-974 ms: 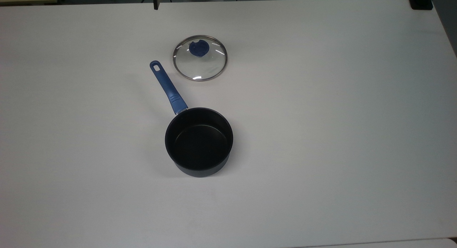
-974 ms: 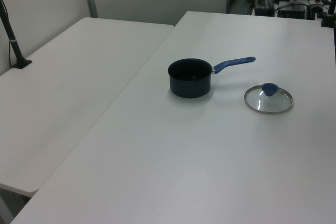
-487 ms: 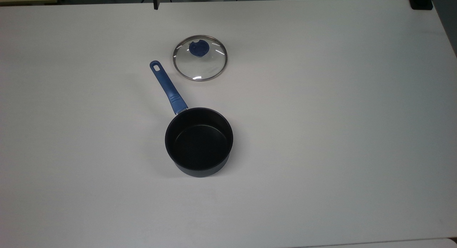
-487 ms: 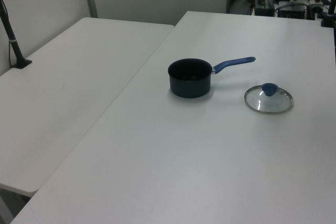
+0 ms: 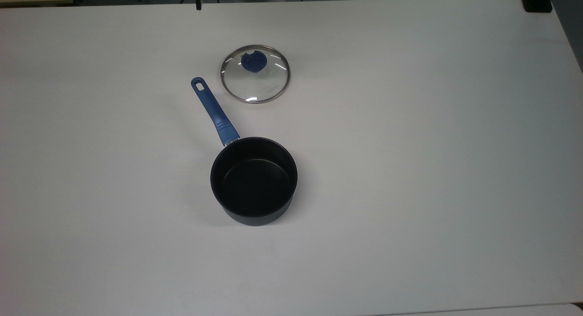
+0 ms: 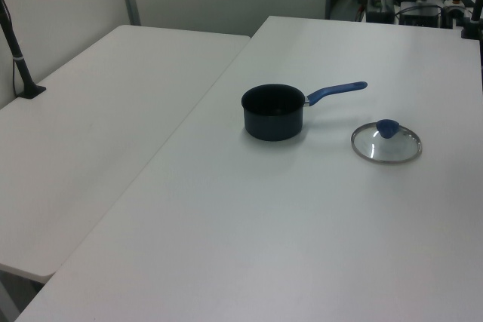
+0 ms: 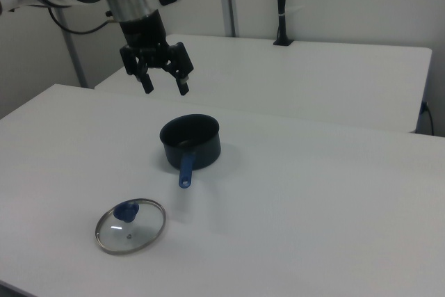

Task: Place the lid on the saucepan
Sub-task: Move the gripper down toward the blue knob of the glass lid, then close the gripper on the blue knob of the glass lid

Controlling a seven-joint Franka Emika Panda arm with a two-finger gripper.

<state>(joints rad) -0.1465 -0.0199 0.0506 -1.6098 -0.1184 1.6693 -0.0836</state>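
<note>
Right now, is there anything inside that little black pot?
Nothing shows inside the saucepan: the top view looks straight down onto its bare dark bottom. Its near inner wall is hidden in the side views. The glass lid lies apart on the table, knob up.

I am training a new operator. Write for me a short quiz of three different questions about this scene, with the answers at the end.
1. True or false: the lid already sits on the saucepan.
2. In the right view, how are the fingers of the hand? A) open and empty B) shut on the lid C) shut on the pan handle
3. Fill in: in the top view, the blue handle points toward the upper ____ of the picture.

Key
1. False. The lid lies flat on the white table, knob up, apart from the pan.
2. A. The hand hangs in the air above the table, holding nothing.
3. Left.
</note>
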